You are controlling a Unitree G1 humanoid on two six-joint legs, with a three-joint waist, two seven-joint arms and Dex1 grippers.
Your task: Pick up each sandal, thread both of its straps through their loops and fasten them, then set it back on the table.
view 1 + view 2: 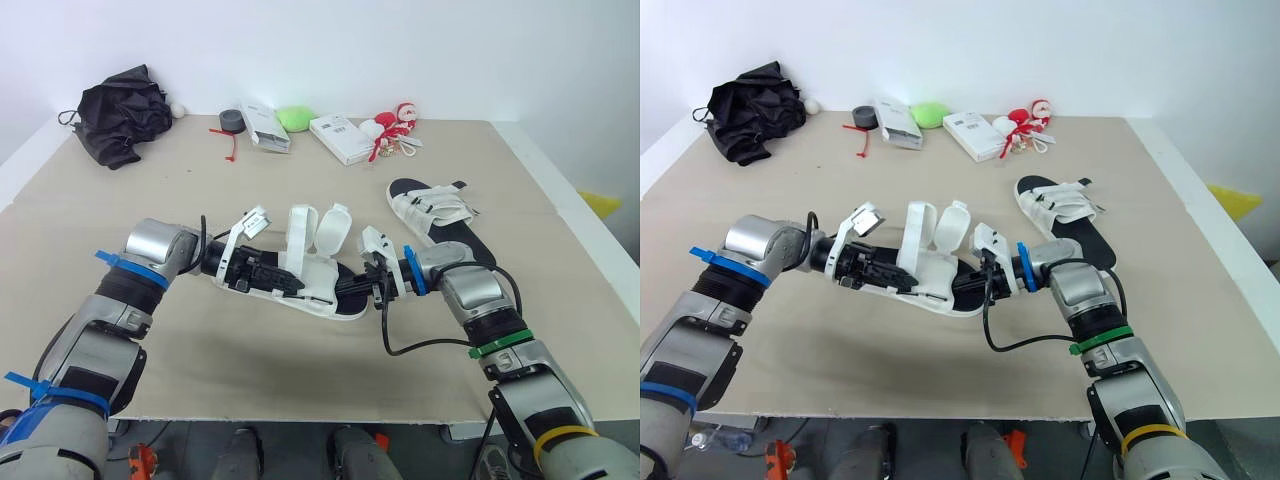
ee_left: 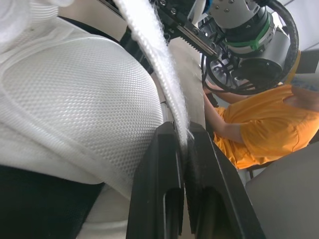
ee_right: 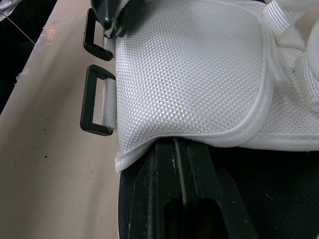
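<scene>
Pinching with both fingers pressed together, the left gripper [image 2: 182, 142] is clamped on a white strap [image 2: 149, 40] that runs edge-on into its grip. The right gripper [image 3: 180, 149] is likewise closed, its tips tucked under the rim of the white mesh flap [image 3: 194, 69], seemingly nipping the open sandal [image 1: 312, 284] at that edge. Judging from this, one arm steadies the shoe while the other brings a strap toward its buckle. Just beside the flap hang two black loops [image 3: 96, 107], both with white webbing looped through them. In the head view the sandal spans the gap between the two grippers, its wide flaps [image 1: 318, 232] standing up and unfastened. I cannot tell whether its sole rests on the table [image 1: 250, 365] or hangs just above it. A second sandal [image 1: 433, 214] lies flat farther off on the robot's right, well apart. A person in an orange top [image 2: 259, 134] sits near the robot.
</scene>
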